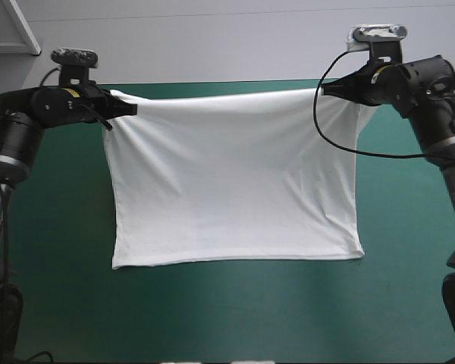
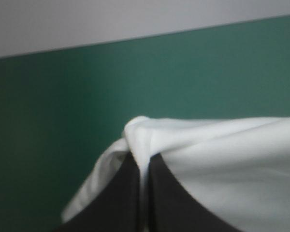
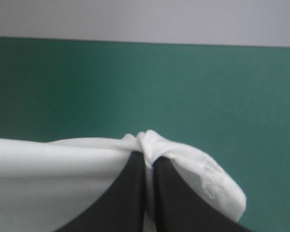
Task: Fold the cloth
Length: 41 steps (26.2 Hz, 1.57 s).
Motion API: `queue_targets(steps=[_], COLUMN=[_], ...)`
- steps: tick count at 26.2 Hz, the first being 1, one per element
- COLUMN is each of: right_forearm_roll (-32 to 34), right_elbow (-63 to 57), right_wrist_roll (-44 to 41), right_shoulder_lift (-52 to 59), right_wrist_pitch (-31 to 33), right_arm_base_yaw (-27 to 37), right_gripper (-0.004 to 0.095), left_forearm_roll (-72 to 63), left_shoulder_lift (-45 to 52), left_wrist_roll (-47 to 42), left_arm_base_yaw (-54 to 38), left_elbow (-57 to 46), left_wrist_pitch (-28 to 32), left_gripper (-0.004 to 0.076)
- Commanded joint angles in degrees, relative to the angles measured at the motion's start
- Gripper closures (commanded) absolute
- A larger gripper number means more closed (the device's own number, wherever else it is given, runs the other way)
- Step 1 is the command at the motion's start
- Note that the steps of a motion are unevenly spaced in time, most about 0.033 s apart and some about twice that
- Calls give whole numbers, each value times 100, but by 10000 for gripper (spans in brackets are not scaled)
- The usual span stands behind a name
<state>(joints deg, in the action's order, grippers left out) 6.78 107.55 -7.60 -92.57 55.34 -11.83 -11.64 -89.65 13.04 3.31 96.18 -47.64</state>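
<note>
Up near the table's far edge, my left gripper (image 1: 127, 108) pinches one top corner of the T-shirt (image 1: 235, 182). Its black fingers (image 2: 121, 203) are all but closed, with a white fold squeezed between them and bunched over their tips. My right gripper (image 1: 324, 89) clamps the opposite top corner the same way. The cloth there puckers into a small knot at the tips, and a loose flap hangs just beside them on the outer side.

Between the two grips the top edge is stretched nearly straight. Below it the T-shirt spreads as one broad white sheet, smooth apart from faint creases fanning out from each corner. Its sides run down to a straight lower hem. I cannot tell whether that hem touches the teal-green cover (image 1: 212, 311).

Both my arms are raised, with the forearms turned inward so the grippers point toward each other across the table, well apart.
</note>
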Motion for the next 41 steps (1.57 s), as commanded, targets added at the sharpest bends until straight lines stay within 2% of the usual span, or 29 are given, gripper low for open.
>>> queue_targets(steps=[1,8,12,14,19,23,26,30,35,41], right_forearm_roll=[349,568,67,-214,-529,-727,-758,-720,-638,-678], right_elbow=[489,1153,1308,1308,1308,1336,1706,2390,2668,2607], right_wrist_roll=[-10,246,628,760,760,760,702,702,702,702], right_shoulder_lift=[576,1100,1188,1019,289,-114,-352,-482,-523,-1060], right_wrist_pitch=[-128,421,433,170,-988,-1889,-2202,-2019,-1821,-464], right_arm_base_yaw=[14,14,14,14,14,14,14,14,94,236], right_gripper=[922,922,922,922,922,922,922,922,922,922], left_forearm_roll=[537,1164,1164,1083,524,334,334,334,334,303], left_shoulder_lift=[555,928,913,748,-155,-847,-1234,-1473,-1512,-1912], left_wrist_roll=[-316,-553,-317,-246,127,208,208,208,231,231], left_arm_base_yaw=[27,27,27,27,27,27,27,27,27,27], left_elbow=[763,1917,2205,2205,2420,3192,4089,4932,4948,4612], left_wrist_pitch=[85,-69,-96,-14,352,293,116,-62,-124,-690], left_gripper=[734,734,734,734,734,734,734,734,734,734])
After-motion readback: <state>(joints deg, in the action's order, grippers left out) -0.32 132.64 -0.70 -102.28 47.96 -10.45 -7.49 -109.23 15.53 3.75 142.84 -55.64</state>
